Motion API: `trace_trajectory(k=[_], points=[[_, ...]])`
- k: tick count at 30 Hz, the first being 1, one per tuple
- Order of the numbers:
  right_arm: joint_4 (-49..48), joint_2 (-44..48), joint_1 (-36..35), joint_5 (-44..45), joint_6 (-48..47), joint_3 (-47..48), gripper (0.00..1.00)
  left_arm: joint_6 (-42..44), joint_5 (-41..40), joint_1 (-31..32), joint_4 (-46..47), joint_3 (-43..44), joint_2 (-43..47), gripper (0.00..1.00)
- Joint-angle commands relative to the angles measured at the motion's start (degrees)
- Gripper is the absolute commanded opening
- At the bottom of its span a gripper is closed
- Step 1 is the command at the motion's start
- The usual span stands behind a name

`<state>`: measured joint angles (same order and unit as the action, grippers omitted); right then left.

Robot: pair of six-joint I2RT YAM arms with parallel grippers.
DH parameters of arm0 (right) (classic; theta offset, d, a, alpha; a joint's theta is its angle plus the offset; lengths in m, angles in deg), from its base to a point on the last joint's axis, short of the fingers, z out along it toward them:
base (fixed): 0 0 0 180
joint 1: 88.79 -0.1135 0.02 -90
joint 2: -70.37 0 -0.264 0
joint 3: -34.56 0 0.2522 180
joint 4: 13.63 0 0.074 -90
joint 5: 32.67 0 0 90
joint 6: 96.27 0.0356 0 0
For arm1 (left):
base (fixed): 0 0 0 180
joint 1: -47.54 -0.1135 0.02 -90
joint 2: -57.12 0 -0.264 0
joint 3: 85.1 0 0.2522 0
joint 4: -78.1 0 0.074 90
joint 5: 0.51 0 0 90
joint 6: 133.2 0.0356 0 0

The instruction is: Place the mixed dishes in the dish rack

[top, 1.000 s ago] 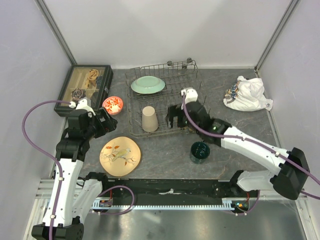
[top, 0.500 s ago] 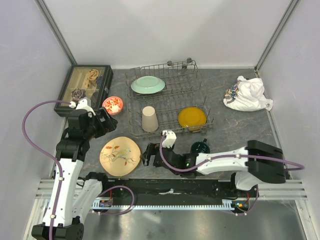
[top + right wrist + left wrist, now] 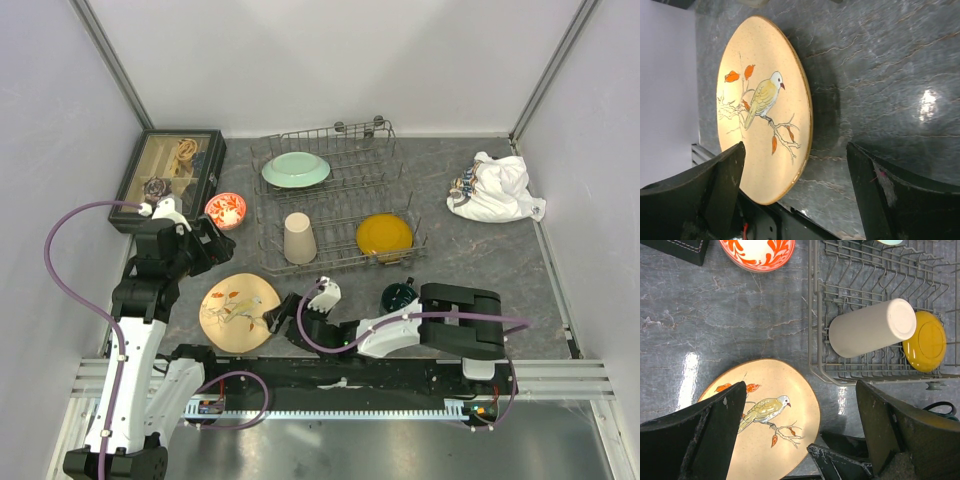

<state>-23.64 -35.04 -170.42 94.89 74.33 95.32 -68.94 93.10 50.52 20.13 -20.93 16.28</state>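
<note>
The dish rack (image 3: 340, 262) holds a pale green plate (image 3: 295, 169), a yellow plate (image 3: 384, 235) and a beige cup (image 3: 299, 238). In front of it, the tan bird plate (image 3: 240, 312) lies flat on the table. My right gripper (image 3: 288, 318) is open and low at the plate's right edge. In the right wrist view that rim (image 3: 805, 150) sits between the spread fingers of the right gripper (image 3: 797, 185). My left gripper (image 3: 800, 425) hangs open above the bird plate (image 3: 765, 425), holding nothing. The red-orange bowl (image 3: 226, 210) and dark green mug (image 3: 399, 298) stand on the table.
A dark glass-topped display box (image 3: 170, 175) sits at the back left, close to the bowl. A white cloth bundle (image 3: 497, 188) lies at the back right. The table's near rail runs just below the bird plate.
My right arm left the yellow plate in the rack, pulled back and swung left, down to the bird plate's right edge. The left arm has not moved.
</note>
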Motion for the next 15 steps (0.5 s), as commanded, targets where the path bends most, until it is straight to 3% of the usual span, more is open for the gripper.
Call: trace_trajectory(k=[1, 15], points=[[-0.67, -3.75, -0.46, 0.23, 4.83, 1.42, 0.88, 0.95, 1.13, -0.17, 1.05, 2.32, 0.23, 0.96], [1.62, -8.76, -0.29, -0.12, 9.14, 3.27, 0.51, 1.21, 1.22, -0.17, 1.23, 1.97, -0.03, 0.96]])
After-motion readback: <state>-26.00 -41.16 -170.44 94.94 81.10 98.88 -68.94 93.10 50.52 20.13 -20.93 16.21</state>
